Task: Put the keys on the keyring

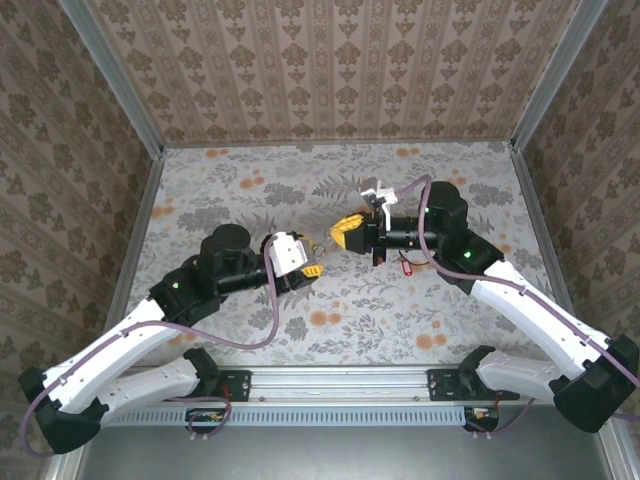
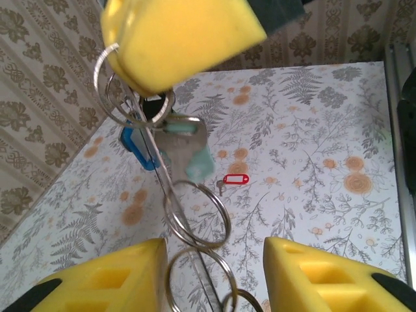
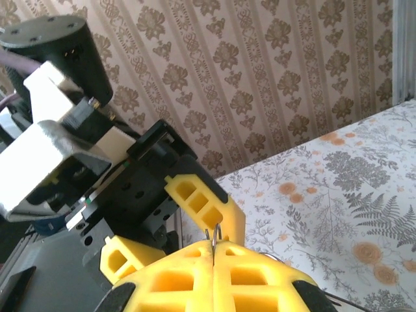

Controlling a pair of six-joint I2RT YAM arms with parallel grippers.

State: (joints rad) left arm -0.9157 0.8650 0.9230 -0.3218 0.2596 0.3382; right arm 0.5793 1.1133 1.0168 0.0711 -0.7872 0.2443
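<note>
My right gripper [image 1: 342, 232] [image 3: 213, 246] is shut on the keyring, whose thin metal wire [image 3: 215, 234] sticks up from between its pads. In the left wrist view the keyring [image 2: 195, 214] hangs as a string of linked metal rings from the right gripper's yellow fingers [image 2: 188, 32]. A key with a pale green head [image 2: 192, 148] and a blue tag [image 2: 135, 147] dangle from it. My left gripper [image 1: 312, 263] [image 2: 214, 253] is open, its fingers either side of the lower rings. The red-tagged key [image 2: 235, 179] [image 1: 405, 265] lies on the table below.
The two grippers meet nose to nose above the middle of the floral table [image 1: 250, 190]. Patterned walls [image 1: 330, 60] close the back and sides. The left gripper's yellow fingers [image 3: 208, 198] stand right in front of the right wrist camera.
</note>
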